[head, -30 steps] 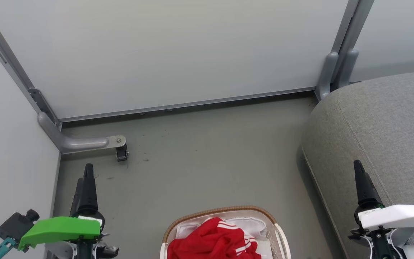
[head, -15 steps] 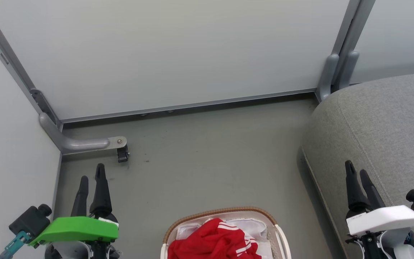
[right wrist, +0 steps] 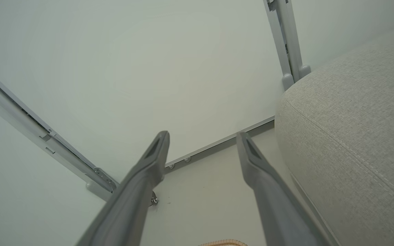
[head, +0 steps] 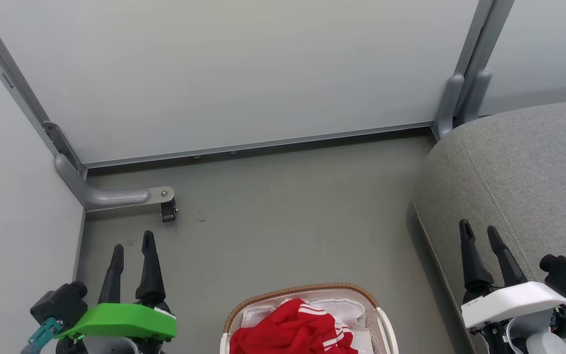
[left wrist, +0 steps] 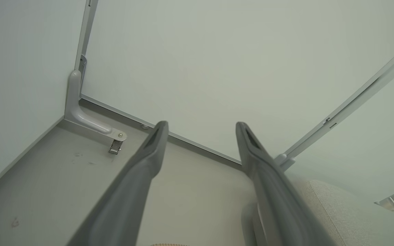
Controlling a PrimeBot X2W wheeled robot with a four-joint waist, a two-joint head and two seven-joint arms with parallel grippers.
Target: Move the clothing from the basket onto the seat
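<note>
The red clothing (head: 295,329) with white stripes lies bunched in the basket (head: 361,295), whose brown rim and white lining show at the bottom middle of the head view. The grey seat (head: 528,182) fills the right side, also as the seat (right wrist: 354,130) in the right wrist view. My left gripper (head: 133,242) hangs open over the floor left of the basket, nothing between its fingers. My right gripper (head: 477,232) stands open in front of the seat's edge, right of the basket, also empty. A sliver of basket rim (right wrist: 222,243) shows in the right wrist view.
White partition panels (head: 243,69) wall off the back and left. A grey metal foot with a caster (head: 167,210) juts onto the grey floor (head: 288,216) at the back left. A post base (head: 452,101) stands by the seat's far corner.
Both grippers have turned about their wrists, so the two fingers now show side by side and spread apart. The left has drawn back toward me; the right has shifted left.
</note>
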